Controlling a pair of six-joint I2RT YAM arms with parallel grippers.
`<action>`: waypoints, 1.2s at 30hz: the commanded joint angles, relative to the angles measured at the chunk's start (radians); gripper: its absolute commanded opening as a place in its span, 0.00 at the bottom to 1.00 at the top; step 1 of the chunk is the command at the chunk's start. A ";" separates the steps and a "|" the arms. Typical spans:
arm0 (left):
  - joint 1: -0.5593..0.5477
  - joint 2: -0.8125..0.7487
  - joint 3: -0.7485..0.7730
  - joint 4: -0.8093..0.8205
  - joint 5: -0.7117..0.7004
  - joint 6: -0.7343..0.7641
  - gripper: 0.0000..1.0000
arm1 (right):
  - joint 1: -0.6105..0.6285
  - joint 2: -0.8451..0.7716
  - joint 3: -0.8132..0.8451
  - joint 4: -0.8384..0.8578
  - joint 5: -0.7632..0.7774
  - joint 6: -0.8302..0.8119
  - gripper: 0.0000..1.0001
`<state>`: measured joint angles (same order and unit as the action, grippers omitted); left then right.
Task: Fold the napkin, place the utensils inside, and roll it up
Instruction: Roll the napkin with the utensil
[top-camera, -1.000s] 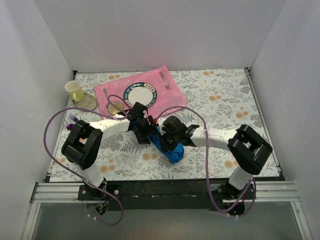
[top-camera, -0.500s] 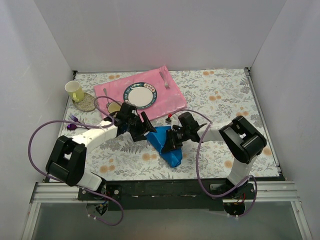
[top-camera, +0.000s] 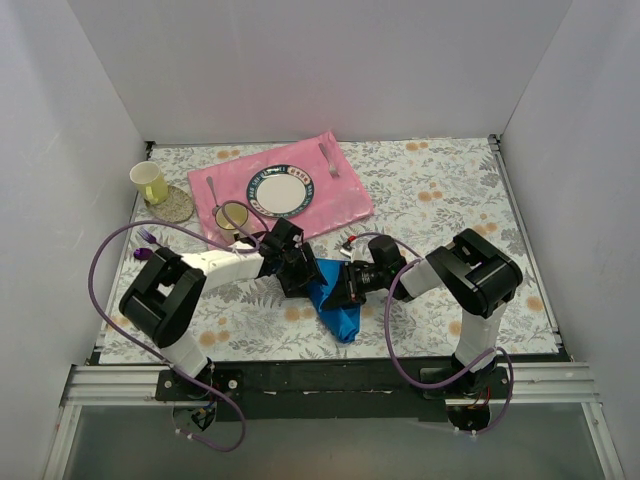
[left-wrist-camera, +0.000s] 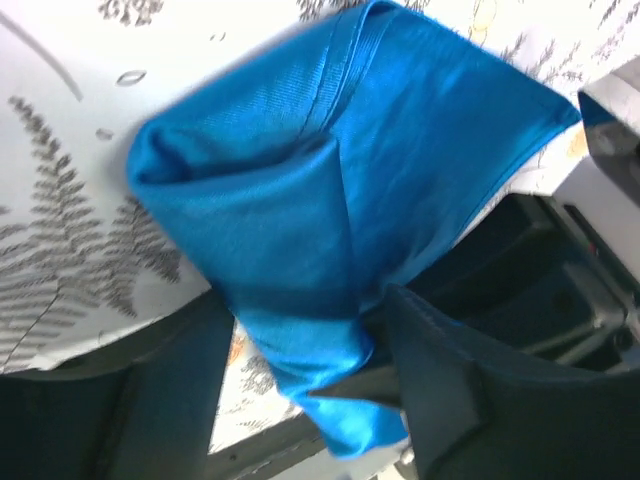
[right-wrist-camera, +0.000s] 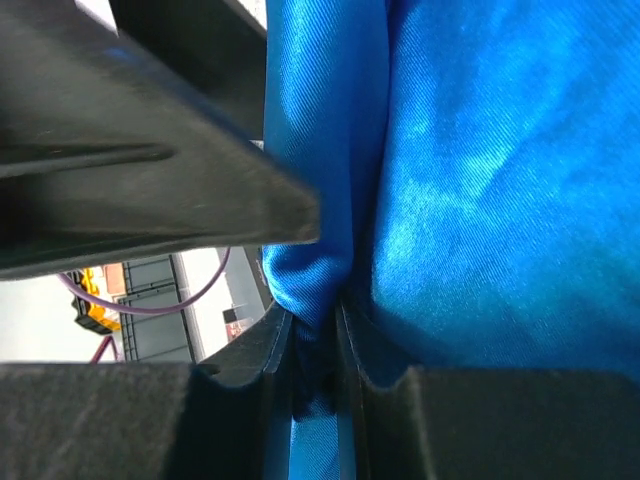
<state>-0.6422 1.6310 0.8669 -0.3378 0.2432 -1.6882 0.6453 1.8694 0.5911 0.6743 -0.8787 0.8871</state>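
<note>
napkin (top-camera: 335, 305): bunched on the bench (top-camera: 450, 190), lying between the two claws.
right claw (right-wrist-camera: 315, 320): closed on a thin fold of the napkin.
left claw (left-wrist-camera: 308, 300): jaws apart, cloth bunched between them; whether it presses, I cannot tell.
spoon (top-camera: 232, 214): on the pink mat (top-camera: 340, 205), beyond the left claw, well apart.

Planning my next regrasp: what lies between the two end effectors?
The bunched blue napkin, seen in the top view; the right end effector pinches one fold.
</note>
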 joint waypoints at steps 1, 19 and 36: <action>-0.016 0.070 -0.002 -0.030 -0.131 -0.016 0.51 | -0.003 0.007 -0.007 0.030 -0.025 0.016 0.09; -0.027 0.113 0.007 -0.055 -0.144 0.045 0.25 | 0.232 -0.403 0.355 -1.025 0.763 -0.610 0.57; -0.027 0.127 0.015 -0.064 -0.053 -0.048 0.28 | 0.563 -0.253 0.457 -1.035 1.334 -0.491 0.66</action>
<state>-0.6624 1.7119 0.9215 -0.3313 0.2287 -1.7130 1.1854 1.5795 0.9722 -0.3504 0.3470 0.3866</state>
